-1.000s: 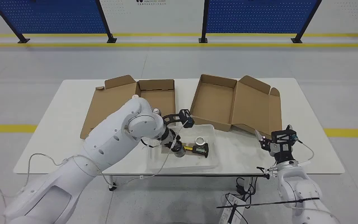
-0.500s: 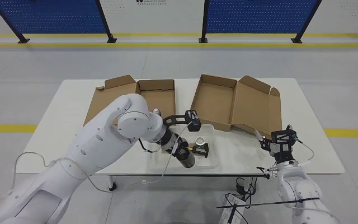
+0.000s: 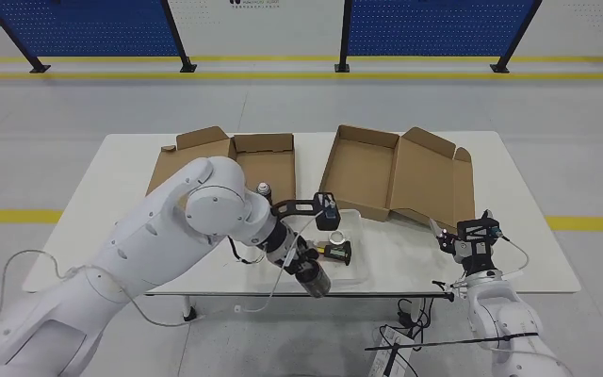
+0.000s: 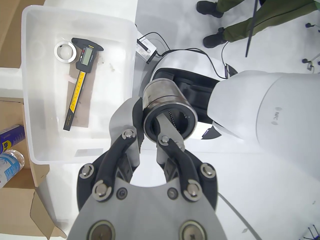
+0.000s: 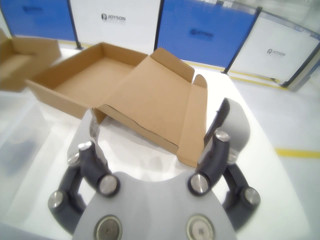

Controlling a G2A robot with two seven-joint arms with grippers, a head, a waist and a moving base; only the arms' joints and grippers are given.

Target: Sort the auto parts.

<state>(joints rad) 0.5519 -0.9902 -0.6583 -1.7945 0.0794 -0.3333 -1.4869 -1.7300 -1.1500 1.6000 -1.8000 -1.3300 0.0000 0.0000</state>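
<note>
- At the upper left of the top view, your left cardboard box (image 3: 268, 160) lies open on the white table (image 3: 104, 188). The left arm covers much of its floor, so you cannot check all of it.
- A blue spray can (image 4: 10, 138) and a clear water bottle (image 4: 8, 163) lie in that box. Both are cut off by the left edge of the left wrist view.
- In the centre of the top view, the clear plastic bin (image 4: 110, 83) sits between the two boxes, at the table's near edge.
- Inside the bin a digital caliper (image 4: 81, 76) lies flat, with a metal ring (image 4: 65, 51) just beside its display end. You cannot tell whether they touch.
- Your left gripper (image 4: 145, 112) is closed narrow on the wall of a cylindrical bearing (image 4: 165, 96). One finger is inside the bore and the other is against the outside.
- The bearing is held in the air, by the bin's near wall at the lower centre of the top view. Its far end faces away from the wrist camera.
- At the upper right of the top view, the right cardboard box (image 3: 363, 174) lies open, with its lid folded out to the right.
- Your right gripper (image 5: 157, 123) is at the lower right of the top view, over the table's near right corner. Its fingers are spread wide.
- At the left edge of the right wrist view, the bin is too blurred for you to read its contents.
</note>
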